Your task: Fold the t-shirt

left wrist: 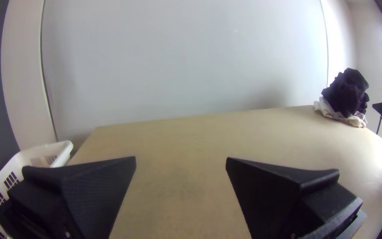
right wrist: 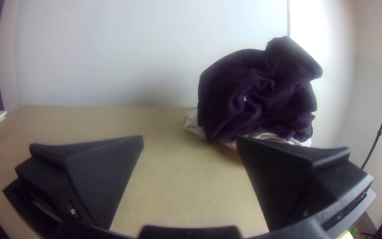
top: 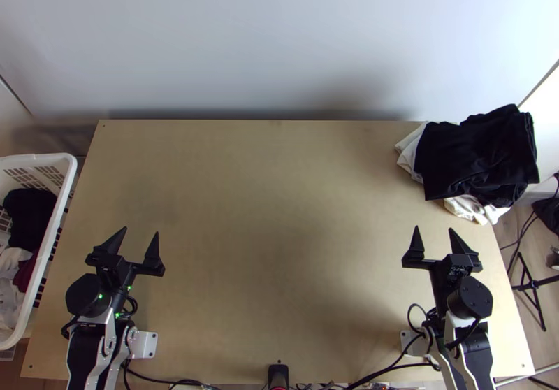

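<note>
My left gripper [top: 139, 233] stands open over the table's near left part, nothing between its fingers; the left wrist view shows the gripper [left wrist: 181, 160] open too. At the near right, my right gripper [top: 433, 230] is likewise open and holds nothing, as the right wrist view of the gripper [right wrist: 190, 139] confirms. Dark cloth [top: 475, 154] lies bunched in a pile at the table's far right corner, on top of white cloth [top: 469, 207]. In the right wrist view the dark cloth [right wrist: 257, 88] looks purple and crumpled, beyond the fingers. Which piece is the t-shirt, I cannot tell.
A white basket [top: 68, 173] with dark, white and red cloth stands beyond the table's left edge. Bare wood of the table [top: 265, 215] stretches between the arms. Cables run along the near edge, and a black stand [top: 532, 283] is on the floor at the right.
</note>
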